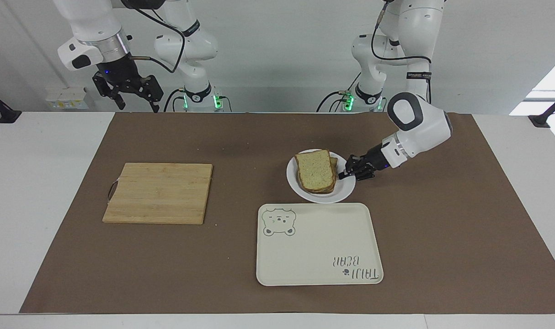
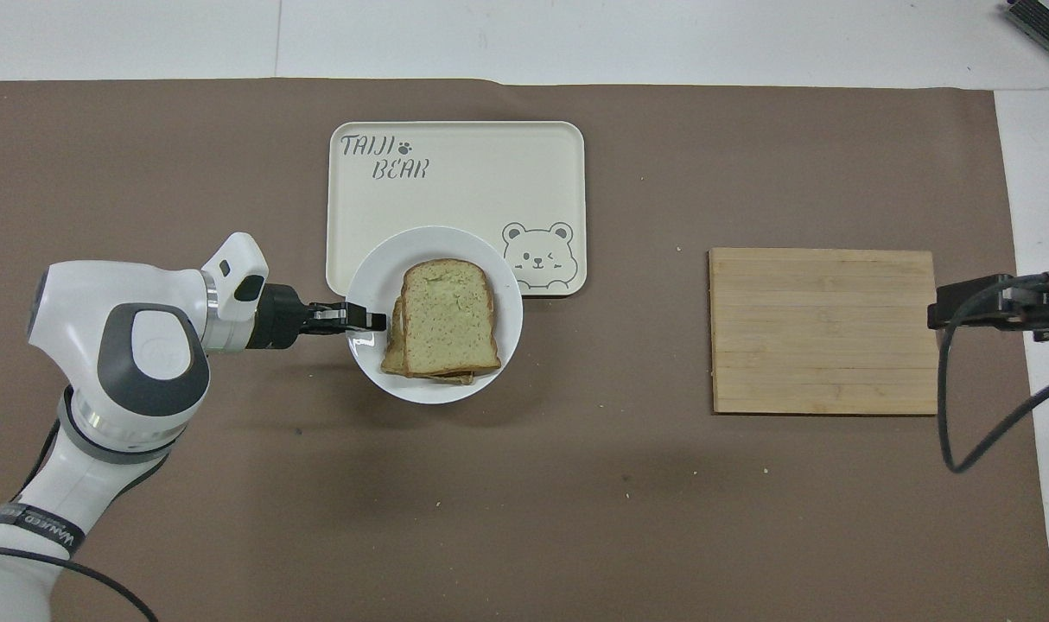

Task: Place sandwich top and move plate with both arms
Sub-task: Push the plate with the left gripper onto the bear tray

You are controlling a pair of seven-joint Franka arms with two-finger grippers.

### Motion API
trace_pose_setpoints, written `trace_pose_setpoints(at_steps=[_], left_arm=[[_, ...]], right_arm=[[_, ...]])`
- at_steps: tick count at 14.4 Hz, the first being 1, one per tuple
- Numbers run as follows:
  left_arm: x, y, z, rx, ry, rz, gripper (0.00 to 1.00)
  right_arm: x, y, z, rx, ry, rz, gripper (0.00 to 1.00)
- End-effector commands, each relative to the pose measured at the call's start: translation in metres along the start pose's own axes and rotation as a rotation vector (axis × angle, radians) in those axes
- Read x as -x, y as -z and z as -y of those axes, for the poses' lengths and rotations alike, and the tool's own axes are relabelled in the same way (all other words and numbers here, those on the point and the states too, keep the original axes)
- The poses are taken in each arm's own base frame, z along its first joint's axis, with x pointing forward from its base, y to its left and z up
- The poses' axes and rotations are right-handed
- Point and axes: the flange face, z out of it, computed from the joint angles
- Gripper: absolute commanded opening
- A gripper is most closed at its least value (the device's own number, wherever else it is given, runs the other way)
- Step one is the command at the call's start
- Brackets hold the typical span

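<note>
The sandwich top [image 1: 316, 171] [image 2: 448, 314], a pale speckled slice with a brown crust, lies on a stack of bread on the small white plate [image 1: 338, 195] [image 2: 380, 383]. My left gripper [image 1: 345, 173] [image 2: 371, 321] is shut on the plate's rim at the left arm's end and holds the plate just above the table. In the overhead view the plate overlaps the near edge of the cream bear tray [image 1: 318, 244] [image 2: 455, 177]. My right gripper [image 1: 133, 93] [image 2: 944, 311] waits raised near the right arm's end, fingers spread.
A wooden cutting board [image 1: 159, 193] [image 2: 823, 330] lies toward the right arm's end on the brown mat [image 1: 442, 219]. The bear tray holds nothing.
</note>
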Motion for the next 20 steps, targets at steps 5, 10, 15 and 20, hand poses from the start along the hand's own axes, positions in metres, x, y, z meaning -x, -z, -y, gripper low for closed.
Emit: trace_pose_setpoints(at_steps=[5,10,15,20], left_arm=[[-0.110,0.034,-0.015,-0.023,0.090,0.009,0.00],[-0.133,-0.011,-0.007,-0.051,0.165,-0.020,0.00],[-0.135,-0.052,0.004,-0.095,0.166,-0.075,0.00],[-0.137,-0.069,0.006,-0.117,0.152,-0.111,0.51]], right_arm=[[0.004,0.001,-0.004,0.002,0.014,-0.003,1.00],[0.004,0.001,-0.005,0.002,0.013,-0.003,1.00],[0.004,0.001,-0.004,0.002,0.014,-0.003,1.00],[0.004,0.001,-0.005,0.002,0.013,-0.003,1.00]])
